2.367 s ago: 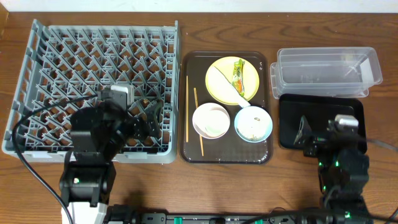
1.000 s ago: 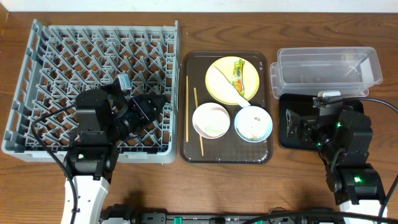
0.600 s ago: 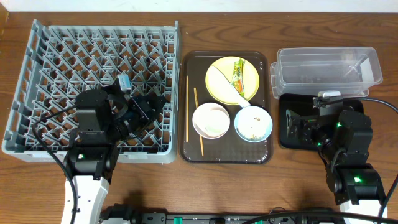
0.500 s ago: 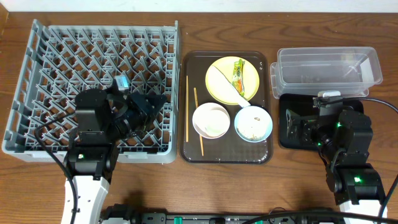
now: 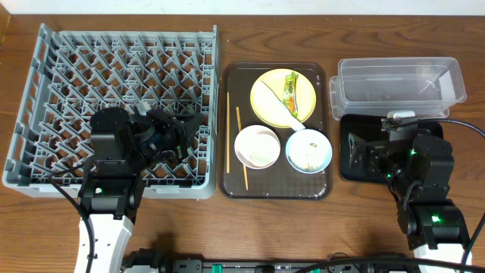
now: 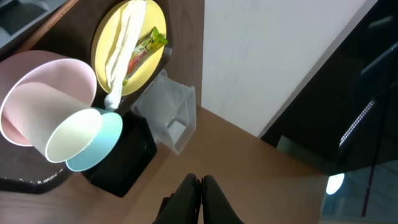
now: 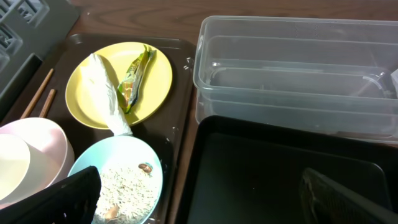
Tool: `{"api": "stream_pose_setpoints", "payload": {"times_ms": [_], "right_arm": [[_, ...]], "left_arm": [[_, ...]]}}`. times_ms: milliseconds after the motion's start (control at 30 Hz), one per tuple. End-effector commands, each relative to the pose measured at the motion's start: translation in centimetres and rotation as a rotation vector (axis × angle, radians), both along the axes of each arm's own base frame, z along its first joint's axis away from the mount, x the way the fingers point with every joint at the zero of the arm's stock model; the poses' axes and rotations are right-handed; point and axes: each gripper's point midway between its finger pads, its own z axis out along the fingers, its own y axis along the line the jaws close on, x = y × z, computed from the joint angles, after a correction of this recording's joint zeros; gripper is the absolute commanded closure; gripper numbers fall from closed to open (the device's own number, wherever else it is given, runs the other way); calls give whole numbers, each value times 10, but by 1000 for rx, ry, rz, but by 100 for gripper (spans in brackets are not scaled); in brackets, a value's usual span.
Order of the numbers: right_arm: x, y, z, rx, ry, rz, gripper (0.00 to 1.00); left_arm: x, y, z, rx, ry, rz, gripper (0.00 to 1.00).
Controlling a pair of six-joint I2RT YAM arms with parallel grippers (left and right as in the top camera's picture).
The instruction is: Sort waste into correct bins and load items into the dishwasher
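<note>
Left of the dark brown serving tray [image 5: 225, 182] on the wooden counter [image 5: 273, 38] sits the large square grey plastic dish rack [image 5: 76, 53], with nothing on its pegs. The left end effector [image 5: 184, 133] hangs over the side of the rack nearest the brown tray. In the wrist view its fingers [image 6: 189, 196] are pressed narrow together with nothing between them.

Along the brown tray's left edge lie the thin wooden chopsticks [image 5: 228, 133], one straight and one slightly angled. At the tray's far end rests the round yellow plate [image 5: 265, 111]. The white crumpled paper strip [image 5: 273, 101] lies slantwise across the plate, and the small green-yellow snack wrapper [image 5: 289, 89] lies beside it. At the tray's near end stands the white bowl [image 5: 241, 141] with a small white cup [image 5: 261, 150] in it. The light blue bowl [image 5: 326, 149] stands to its right, holding whitish rice-like scraps [image 5: 307, 156].

Right of the brown tray, at the far side, is the clear plastic rectangular tub [image 5: 342, 74]. The shallow glossy black rectangular tray [image 5: 394, 126] lies just in front of it. The right end effector [image 5: 364, 156] hovers over that black tray with its jaws wide and holding nothing.
</note>
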Motion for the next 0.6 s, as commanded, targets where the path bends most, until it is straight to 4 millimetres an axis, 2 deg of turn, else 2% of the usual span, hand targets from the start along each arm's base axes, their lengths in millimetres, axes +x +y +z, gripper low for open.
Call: {"api": "stream_pose_setpoints", "payload": {"times_ms": [0, 300, 567], "right_arm": [[2, -1, 10, 4, -19, -3, 1], [2, -1, 10, 4, -19, -3, 1], [2, -1, 10, 4, -19, -3, 1]], "left_arm": [[4, 3, 10, -2, -19, 18, 93], [8, 3, 19, 220, -276, -90, 92], [8, 3, 19, 229, -284, -93, 93]]}}
